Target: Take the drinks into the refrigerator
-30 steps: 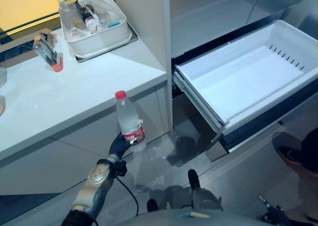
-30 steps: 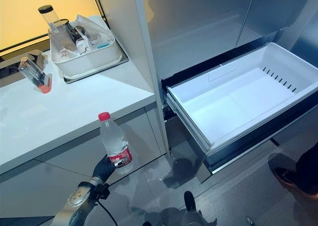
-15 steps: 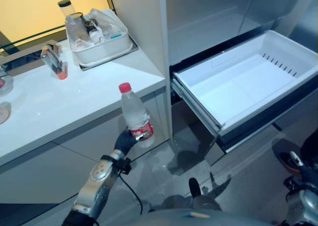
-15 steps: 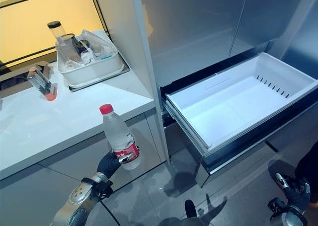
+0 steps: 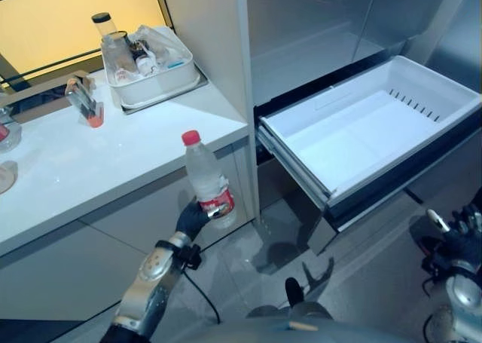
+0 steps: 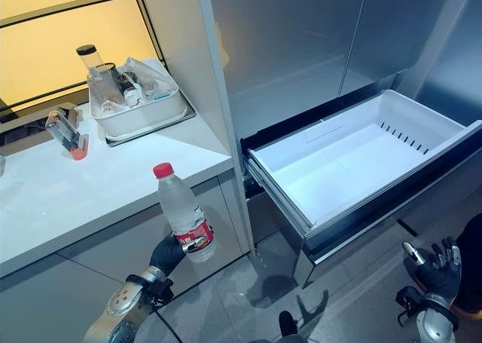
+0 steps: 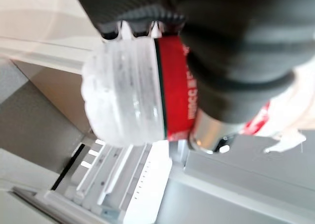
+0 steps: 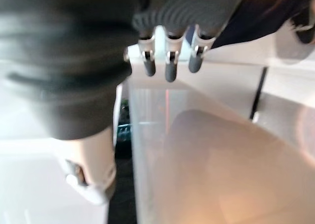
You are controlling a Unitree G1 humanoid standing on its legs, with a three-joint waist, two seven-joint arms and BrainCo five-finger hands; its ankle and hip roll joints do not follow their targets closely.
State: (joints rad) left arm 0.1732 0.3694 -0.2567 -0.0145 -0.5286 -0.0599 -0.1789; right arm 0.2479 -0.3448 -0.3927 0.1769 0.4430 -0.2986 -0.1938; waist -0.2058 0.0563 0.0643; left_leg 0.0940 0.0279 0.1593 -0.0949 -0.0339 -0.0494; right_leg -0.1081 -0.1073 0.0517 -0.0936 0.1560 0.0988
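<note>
Gripping the water bottle [image 5: 205, 180] upright in the left robot hand [image 5: 192, 216], fingers curled round; white drawer [image 6: 354, 158] gaping, empty, well off to the side; right robot hand [image 6: 434, 268] spread, moving; drop-in not yet done

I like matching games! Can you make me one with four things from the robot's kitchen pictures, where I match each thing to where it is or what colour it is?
Things:
1. water bottle
2. bottle cap
3. fridge drawer
4. white tub

Matches:
A. red
B. pulled out, nothing inside
C. held upright in the left robot hand
D. on the counter, full of small items

Pairs: 1-C, 2-A, 3-B, 4-D
</note>
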